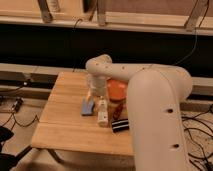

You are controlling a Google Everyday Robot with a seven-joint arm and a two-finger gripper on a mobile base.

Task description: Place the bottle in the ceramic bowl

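The bottle (102, 113) is slim and white and lies on the wooden table (65, 125), pointing toward the back edge. Just behind and to the right of it sits the ceramic bowl (118, 90), round and orange-red, partly covered by my arm. My gripper (97, 96) hangs at the end of the white arm, just above the bottle's far end and left of the bowl. Its jaws stand open and hold nothing.
A blue flat object (88, 106) lies left of the bottle. A small red object (118, 111) and a dark bar (120, 125) lie to its right. My bulky white arm (155, 115) covers the table's right side. Cables (15, 117) trail on the floor.
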